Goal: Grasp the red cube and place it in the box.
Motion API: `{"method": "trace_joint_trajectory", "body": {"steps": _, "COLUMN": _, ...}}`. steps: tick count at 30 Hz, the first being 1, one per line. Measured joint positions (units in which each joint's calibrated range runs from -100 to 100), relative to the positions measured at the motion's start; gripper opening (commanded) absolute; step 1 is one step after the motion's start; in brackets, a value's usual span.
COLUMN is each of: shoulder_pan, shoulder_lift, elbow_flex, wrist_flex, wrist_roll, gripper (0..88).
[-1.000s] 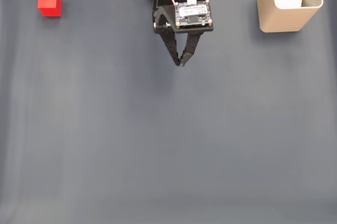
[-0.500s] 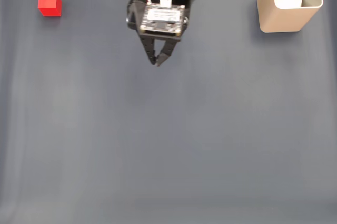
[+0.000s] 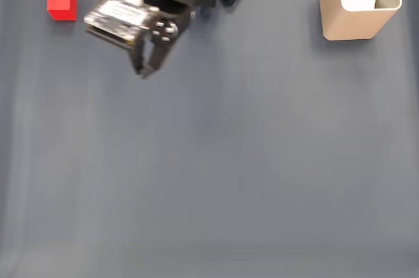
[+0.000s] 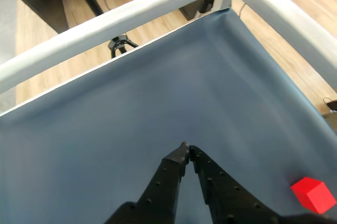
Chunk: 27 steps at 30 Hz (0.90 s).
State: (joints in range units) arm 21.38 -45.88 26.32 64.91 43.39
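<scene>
The gripper point(image 3: 143, 72) is being held well above the dark blue-grey cloth point(image 3: 216, 173) in the fixed view, near the top left, and its two black fingers are being pressed together at the tips, clenched on nothing. In the wrist view the gripper point(image 4: 186, 149) is being shown the same way, fingertips meeting in a point with only a thin slit further back between them.

The red cube point(image 3: 61, 4) is being left alone on the cloth near the top left corner of the fixed view, to the left of the arm's body and well apart from the fingertips. Nothing is lying between cube and gripper; bare cloth is all that is being seen there. In the wrist view the red cube point(image 4: 313, 194) is sitting at the lower right, off to the side of the closed fingers.

The box point(image 3: 359, 3) is standing upright at the top right of the fixed view, far across the cloth from the cube, with something pale being seen inside it.

Beyond the cloth in the wrist view, a white table rail point(image 4: 116, 21) is being framed, with wooden floor point(image 4: 42, 29) behind it.
</scene>
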Motion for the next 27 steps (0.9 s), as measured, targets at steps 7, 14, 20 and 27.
{"method": "trace_joint_trajectory", "body": {"steps": 7, "shoulder_pan": 9.92, "shoulder_lift": 4.37, "elbow_flex": -1.91, "wrist_flex": 0.32, "wrist_roll": 0.39, "gripper": 0.2}}
{"method": "trace_joint_trajectory", "body": {"steps": 14, "shoulder_pan": 19.54, "shoulder_lift": 8.74, "elbow_flex": -3.19, "wrist_flex": 0.49, "wrist_roll": 0.49, "gripper": 0.2}}
{"method": "trace_joint_trajectory", "body": {"steps": 20, "shoulder_pan": 26.46, "shoulder_lift": 13.02, "elbow_flex": -4.74, "wrist_flex": 0.49, "wrist_roll": 0.34, "gripper": 0.2}}
{"method": "trace_joint_trajectory", "body": {"steps": 27, "shoulder_pan": 32.69, "shoulder_lift": 16.67, "elbow_flex": -5.92, "wrist_flex": 0.49, "wrist_roll": 0.10, "gripper": 0.2}}
